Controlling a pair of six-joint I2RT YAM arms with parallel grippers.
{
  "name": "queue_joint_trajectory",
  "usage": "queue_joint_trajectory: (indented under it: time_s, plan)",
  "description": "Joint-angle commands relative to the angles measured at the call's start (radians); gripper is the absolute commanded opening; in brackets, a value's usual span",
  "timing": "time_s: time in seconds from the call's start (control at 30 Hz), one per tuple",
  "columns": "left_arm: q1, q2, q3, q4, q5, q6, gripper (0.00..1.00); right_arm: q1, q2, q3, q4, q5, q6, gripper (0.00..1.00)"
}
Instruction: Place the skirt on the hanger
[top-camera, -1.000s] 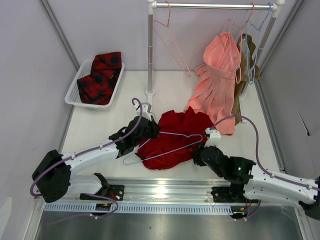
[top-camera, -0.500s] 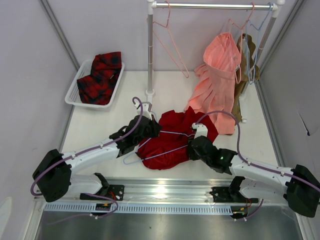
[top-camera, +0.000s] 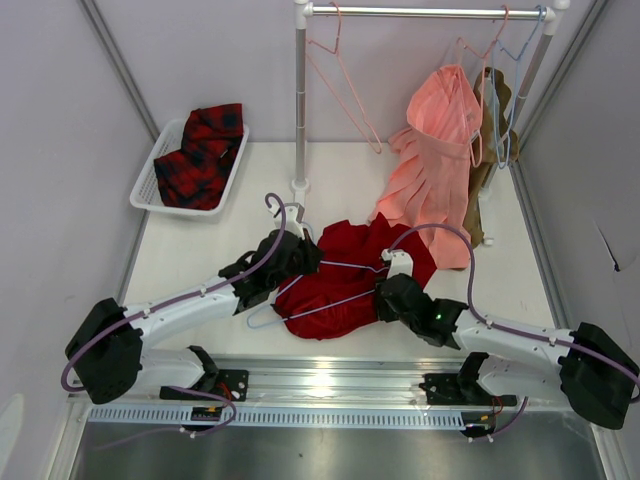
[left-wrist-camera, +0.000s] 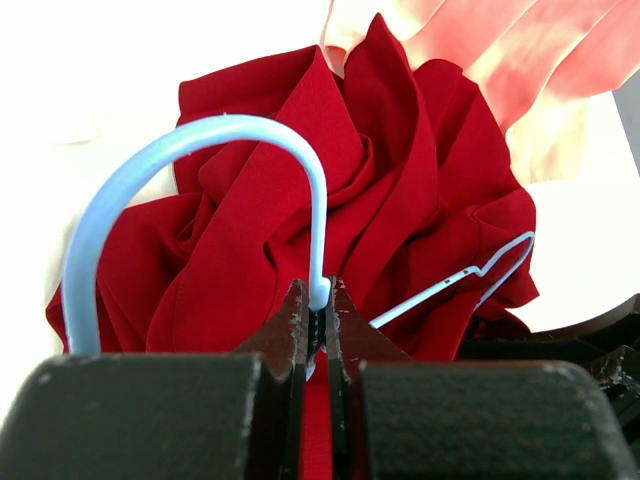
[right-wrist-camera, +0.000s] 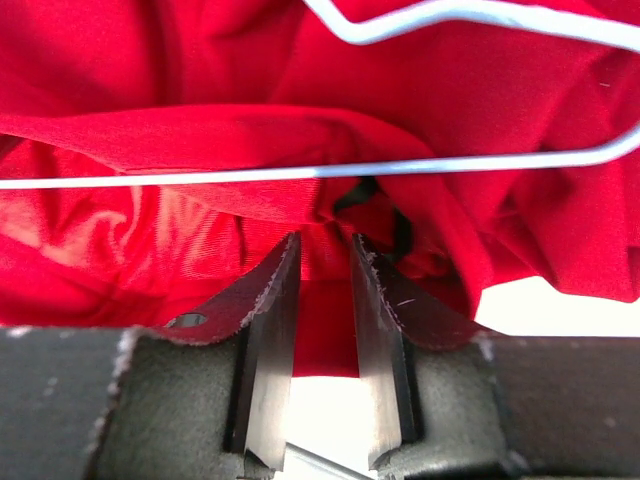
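Skirt: the deep-red skirt lies crumpled on the worktop, in front of the foot of the clothes rack and between the two arms.
Hanger: the light-blue wire hanger is held at a tilt over the skirt, its hook at the left and its far shoulder at the skirt's right edge; the cloth is under the wire, not hung on it.
Left end effector: clamped on the hanger's neck just below the hook, jaws almost together.
Right end effector: at the skirt's near right edge, jaws narrow, with red cloth showing between the tips; I cannot tell whether they pinch it.
Right wrist view: the hanger's lower wire crosses the fabric just beyond the fingertips.
Behind: a salmon-pink pleated skirt hangs on the rack; a plaid garment fills a white basket at far left.
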Motion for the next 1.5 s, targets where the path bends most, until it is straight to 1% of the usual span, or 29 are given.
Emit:
queue_joint_trajectory:
  time_s: [0.0, 0.1, 0.33, 0.53, 0.63, 0.67, 0.7, 0.73, 0.77, 0.83, 0.9, 1.0, 1.13, 1.17, 1.33, 1.47]
  plan:
    - [-0.005, 0.003, 0.043, 0.006, -0.018, 0.01, 0.0, -0.001, -0.023, -0.011, 0.039, 0.064, -0.017, 0.33]
    - [-0.005, 0.002, 0.046, 0.005, -0.018, 0.012, 0.0, 0.0, -0.015, -0.023, 0.043, 0.073, -0.017, 0.32]
    - [-0.005, 0.002, 0.048, 0.003, -0.015, 0.012, 0.0, 0.0, 0.009, -0.054, 0.124, 0.061, -0.021, 0.32]
    - [-0.005, 0.0, 0.046, 0.003, -0.013, 0.013, 0.0, 0.003, 0.08, -0.035, 0.177, 0.068, -0.034, 0.26]
    - [-0.005, 0.0, 0.048, 0.0, -0.013, 0.013, 0.0, 0.002, 0.092, -0.035, 0.172, 0.081, -0.025, 0.2]
    - [-0.005, 0.0, 0.048, -0.001, -0.013, 0.016, 0.0, 0.0, 0.088, -0.037, 0.171, 0.082, -0.025, 0.15]
    - [-0.005, -0.001, 0.05, -0.003, -0.013, 0.016, 0.0, -0.003, 0.075, -0.038, 0.169, 0.082, -0.023, 0.13]
    - [-0.004, 0.0, 0.054, -0.004, -0.013, 0.019, 0.0, -0.006, 0.068, -0.035, 0.158, 0.081, -0.021, 0.08]
    - [-0.004, 0.002, 0.054, -0.01, -0.013, 0.026, 0.0, -0.009, 0.06, -0.029, 0.146, 0.079, -0.021, 0.05]
    - [-0.004, -0.001, 0.068, -0.02, -0.018, 0.033, 0.0, -0.013, 0.019, -0.011, 0.095, 0.073, -0.021, 0.01]
    - [-0.002, -0.007, 0.076, -0.026, -0.019, 0.039, 0.0, -0.03, -0.032, -0.002, 0.057, 0.059, -0.02, 0.0]
    - [0.004, -0.018, 0.073, -0.03, -0.015, 0.039, 0.0, -0.075, -0.102, -0.003, 0.026, -0.017, -0.005, 0.0]
    - [0.016, -0.029, 0.076, -0.034, -0.007, 0.038, 0.0, -0.176, -0.179, -0.02, 0.0, -0.129, 0.011, 0.0]
    - [0.018, -0.032, 0.076, -0.032, -0.004, 0.036, 0.0, -0.191, -0.188, -0.024, -0.009, -0.169, 0.011, 0.0]
    - [0.033, -0.043, 0.062, -0.012, 0.013, 0.035, 0.0, -0.292, -0.227, -0.038, -0.027, -0.272, 0.012, 0.0]
    - [0.048, -0.038, 0.059, -0.006, 0.022, 0.038, 0.0, -0.34, -0.264, -0.054, -0.046, -0.362, 0.017, 0.0]
